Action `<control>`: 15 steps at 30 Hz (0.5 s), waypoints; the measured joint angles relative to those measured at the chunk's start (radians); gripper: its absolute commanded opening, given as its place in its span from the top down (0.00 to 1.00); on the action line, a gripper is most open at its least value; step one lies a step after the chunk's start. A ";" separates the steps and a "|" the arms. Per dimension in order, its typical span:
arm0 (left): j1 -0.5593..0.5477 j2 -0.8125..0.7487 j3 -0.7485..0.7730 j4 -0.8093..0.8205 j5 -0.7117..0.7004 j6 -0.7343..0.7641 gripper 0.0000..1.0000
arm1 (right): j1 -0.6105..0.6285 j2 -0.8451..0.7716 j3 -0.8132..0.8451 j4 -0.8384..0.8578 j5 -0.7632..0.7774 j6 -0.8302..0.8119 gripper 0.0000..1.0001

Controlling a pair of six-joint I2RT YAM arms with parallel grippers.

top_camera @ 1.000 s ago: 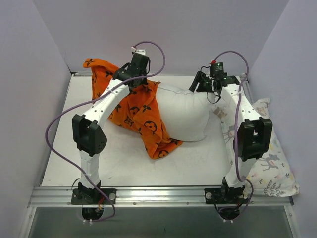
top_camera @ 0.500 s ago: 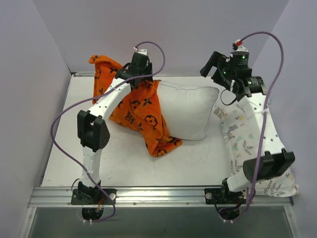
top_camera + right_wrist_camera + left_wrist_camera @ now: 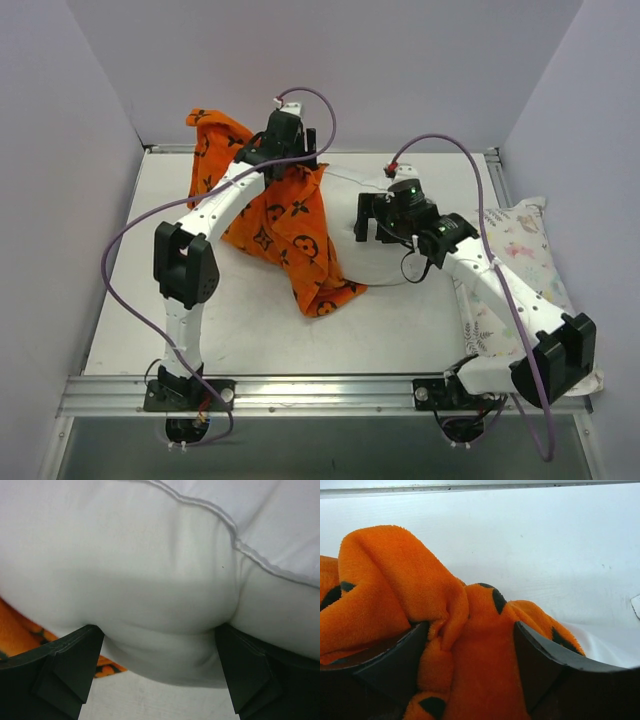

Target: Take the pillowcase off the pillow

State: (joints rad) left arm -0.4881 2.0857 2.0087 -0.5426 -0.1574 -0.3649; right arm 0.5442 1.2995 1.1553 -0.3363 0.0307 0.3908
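From above, my left claw (image 3: 288,160) sits at the far top of the orange pillowcase (image 3: 290,225), which lies crumpled on the surface (image 3: 250,330) and overlaps the left edge of the white pillow (image 3: 350,260). My right claw (image 3: 368,222) hangs over the pillow's middle. A pastel-printed pillow (image 3: 530,240) lies apart at the right. I judge the stripping nearly done, with only the final separation left. At my left wrist, the left claw (image 3: 467,645) is spread, with a fold of pillowcase (image 3: 395,585) bunched loosely between the fingers, not pinched. At my right wrist, the right claw (image 3: 160,645) is spread wide astride the bulging pillow (image 3: 150,570), with an orange strip (image 3: 20,630) peeking beneath. Next I should close on the pillow and draw it clear of the fabric. The pillowcase carries black flower and circle motifs. I can read no writing or label anywhere.
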 measured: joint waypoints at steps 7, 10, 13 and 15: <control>-0.033 -0.051 -0.084 0.051 -0.024 -0.004 0.22 | -0.096 0.306 0.201 0.064 0.016 -0.041 0.09; -0.043 -0.106 -0.159 0.073 -0.042 -0.016 0.21 | -0.151 0.421 0.299 0.058 -0.051 -0.045 0.33; -0.051 -0.146 -0.195 0.071 -0.075 -0.019 0.17 | -0.190 0.511 0.396 0.038 -0.140 -0.044 0.55; -0.056 -0.175 -0.216 0.067 -0.096 -0.019 0.15 | -0.202 0.546 0.433 0.031 -0.177 -0.043 0.72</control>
State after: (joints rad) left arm -0.5446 1.9106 1.7927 -0.4759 -0.2531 -0.3840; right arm 0.3420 1.8458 1.5887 -0.3050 -0.1467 0.3473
